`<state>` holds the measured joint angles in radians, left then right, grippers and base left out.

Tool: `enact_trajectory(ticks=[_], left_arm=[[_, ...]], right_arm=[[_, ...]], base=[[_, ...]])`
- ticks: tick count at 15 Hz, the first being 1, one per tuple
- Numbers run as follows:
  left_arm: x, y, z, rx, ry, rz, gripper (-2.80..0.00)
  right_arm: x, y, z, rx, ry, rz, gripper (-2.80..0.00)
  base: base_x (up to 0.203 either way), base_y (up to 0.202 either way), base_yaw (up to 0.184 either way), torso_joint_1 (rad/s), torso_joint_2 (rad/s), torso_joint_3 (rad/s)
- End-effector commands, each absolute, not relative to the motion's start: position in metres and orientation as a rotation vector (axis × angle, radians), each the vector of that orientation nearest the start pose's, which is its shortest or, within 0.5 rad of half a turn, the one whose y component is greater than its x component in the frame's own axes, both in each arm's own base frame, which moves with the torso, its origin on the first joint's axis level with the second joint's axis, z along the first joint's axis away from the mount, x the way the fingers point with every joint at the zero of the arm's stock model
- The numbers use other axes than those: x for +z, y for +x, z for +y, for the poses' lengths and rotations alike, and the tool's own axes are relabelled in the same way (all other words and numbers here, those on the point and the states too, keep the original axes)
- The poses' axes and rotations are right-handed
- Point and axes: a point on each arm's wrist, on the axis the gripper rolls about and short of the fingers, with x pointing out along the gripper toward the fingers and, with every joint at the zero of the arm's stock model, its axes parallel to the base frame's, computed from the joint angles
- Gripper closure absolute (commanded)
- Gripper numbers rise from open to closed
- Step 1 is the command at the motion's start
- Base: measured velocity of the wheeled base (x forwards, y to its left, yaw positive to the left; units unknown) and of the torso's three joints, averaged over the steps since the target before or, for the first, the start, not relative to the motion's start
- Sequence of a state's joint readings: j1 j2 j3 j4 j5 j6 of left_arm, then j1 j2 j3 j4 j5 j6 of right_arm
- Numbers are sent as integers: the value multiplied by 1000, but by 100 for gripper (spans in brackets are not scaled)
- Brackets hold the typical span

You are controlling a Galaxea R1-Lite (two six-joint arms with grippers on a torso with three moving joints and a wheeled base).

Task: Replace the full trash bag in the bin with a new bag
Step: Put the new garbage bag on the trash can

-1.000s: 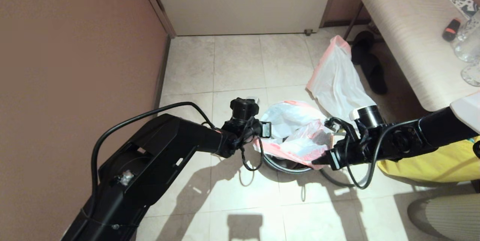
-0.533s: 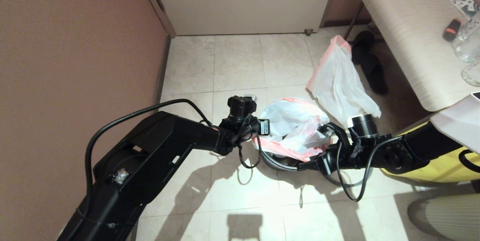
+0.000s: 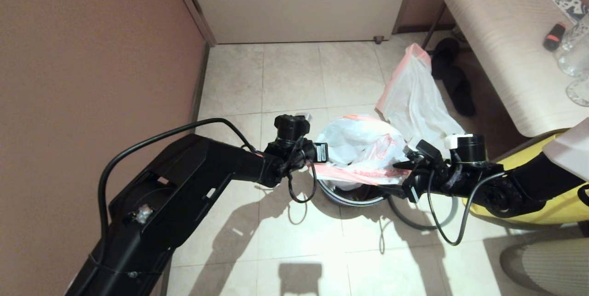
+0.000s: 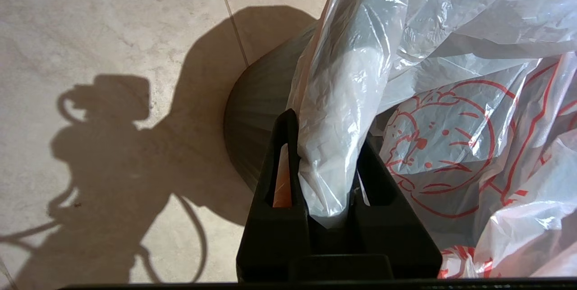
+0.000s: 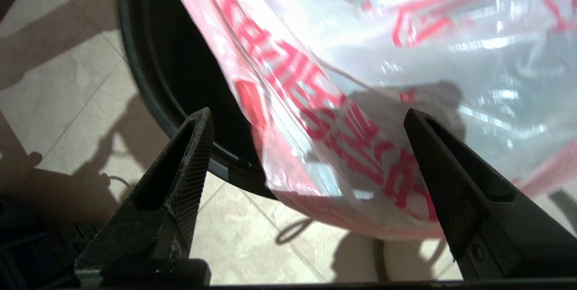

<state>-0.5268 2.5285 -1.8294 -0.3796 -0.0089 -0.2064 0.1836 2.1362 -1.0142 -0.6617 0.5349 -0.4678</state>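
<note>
The old trash bag (image 3: 363, 148), white with red characters, sits bunched over the mouth of the bin (image 3: 352, 194) on the tiled floor (image 3: 294, 79); from my seat I see it draped across the grey hoop, one edge stretched along the near rim, and part of the black inner wall showing beneath; the left gripper (image 4: 322, 163) is at the bin's left side, its fingers pinched together on a fold of this bag's film, which rises out between them; the right gripper (image 5: 306, 145) is at the bin's right side, its jaws spread wide with nothing clamped; the printed film hangs in front of the gap between them, and I cannot tell whether it brushes either finger; the new bag (image 3: 416, 98), plain white with a pink-red rim, lies on the floor beyond the bin, near the bench (image 3: 497, 33); a yellow bag (image 3: 557, 204) sits behind the right arm.
</note>
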Motion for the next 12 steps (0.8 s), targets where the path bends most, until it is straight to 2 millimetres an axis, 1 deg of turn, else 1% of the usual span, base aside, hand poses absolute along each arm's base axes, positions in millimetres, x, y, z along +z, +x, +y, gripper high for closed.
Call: enact_trajectory(ticks=[1, 3, 6, 8, 10, 12], left_arm=[[85, 457, -260, -487, -120, 362, 0], [85, 461, -257, -479, -124, 355, 0], [83, 463, -256, -474, -130, 359, 0], [87, 464, -252, -475, -136, 353, 0], [88, 464, -251, -486, -167, 362, 0], [90, 463, -250, -496, -180, 382, 0]], right_arm=[[102, 376, 96, 829, -379, 228, -280], [101, 373, 106, 847, -410, 164, -280], [86, 376, 118, 879, -432, 154, -280], [79, 382, 125, 888, -443, 112, -280], [79, 387, 128, 901, -453, 64, -280], [78, 385, 128, 925, -462, 53, -280]], base=[[0, 0, 0, 0, 0, 0], [0, 0, 0, 0, 0, 0], [0, 0, 0, 0, 0, 0], [0, 0, 0, 0, 0, 0], [0, 0, 0, 0, 0, 0], [0, 0, 0, 0, 0, 0]])
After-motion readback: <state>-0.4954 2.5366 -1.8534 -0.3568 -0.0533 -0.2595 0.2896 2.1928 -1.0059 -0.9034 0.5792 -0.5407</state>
